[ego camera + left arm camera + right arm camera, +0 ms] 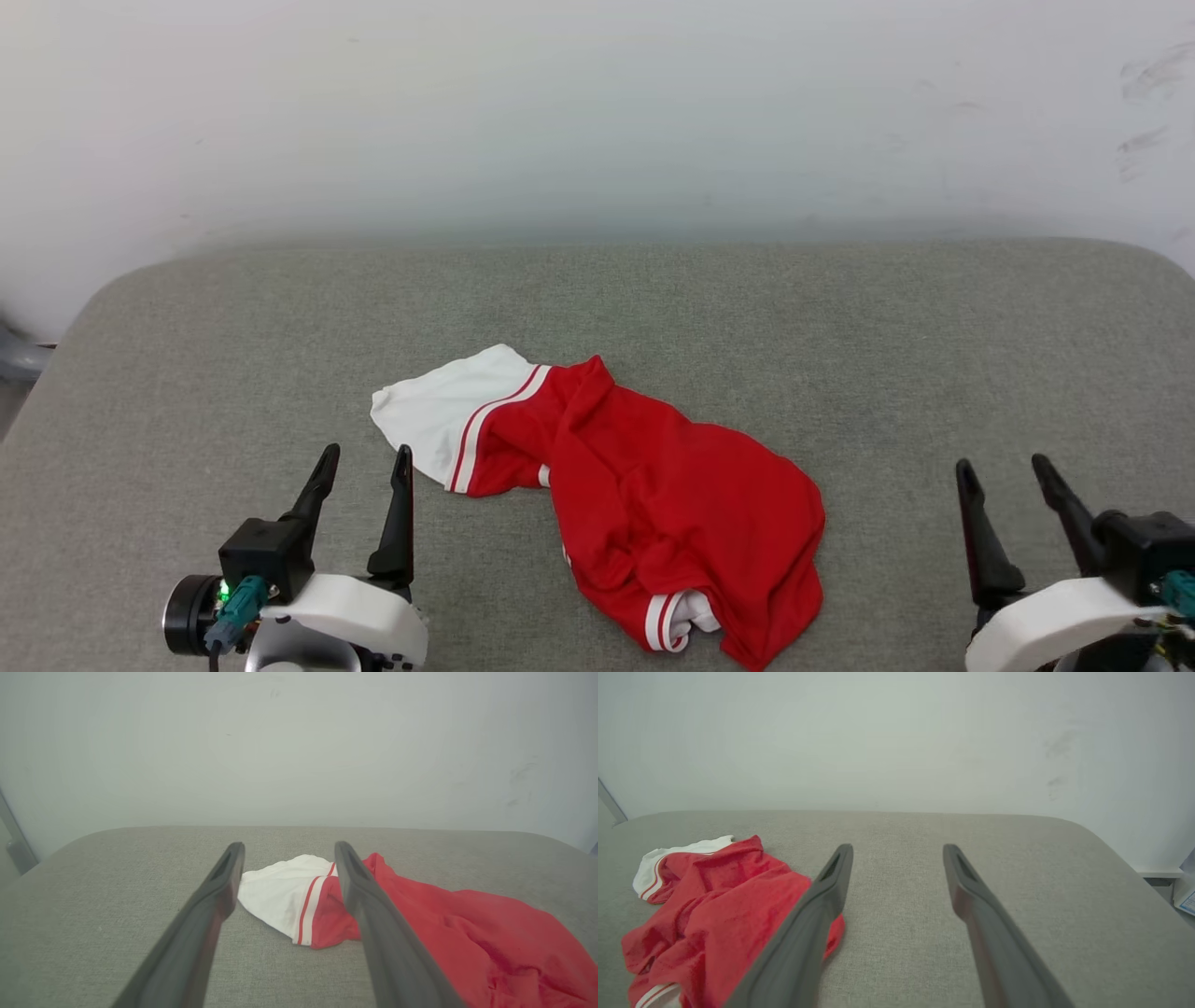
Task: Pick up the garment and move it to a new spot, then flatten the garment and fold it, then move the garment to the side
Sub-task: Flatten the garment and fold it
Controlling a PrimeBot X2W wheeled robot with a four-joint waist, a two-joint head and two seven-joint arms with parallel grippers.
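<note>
The garment (pixel 653 495) lies crumpled in a heap on the grey table (pixel 840 327), red body bunched, one white sleeve with red stripes spread toward the left. Its lettering is hidden in the folds. My left gripper (pixel 366 455) stands open at the lower left, just short of the white sleeve, nothing between its fingers. In the left wrist view the garment (pixel 458 924) lies ahead, the sleeve between the open fingers (pixel 215 891) of the gripper (pixel 285 845). My right gripper (pixel 1004 464) is open at the lower right, apart from the cloth. The right wrist view has the garment (pixel 710 905) to the left of that gripper (pixel 899 847).
A pale wall (pixel 597 112) rises right behind the table's rounded far edge. Bare grey cloth surface stretches all around the heap, widest to the right (pixel 1017 882) and at the back. A metal frame part (pixel 14 844) stands off the table's left corner.
</note>
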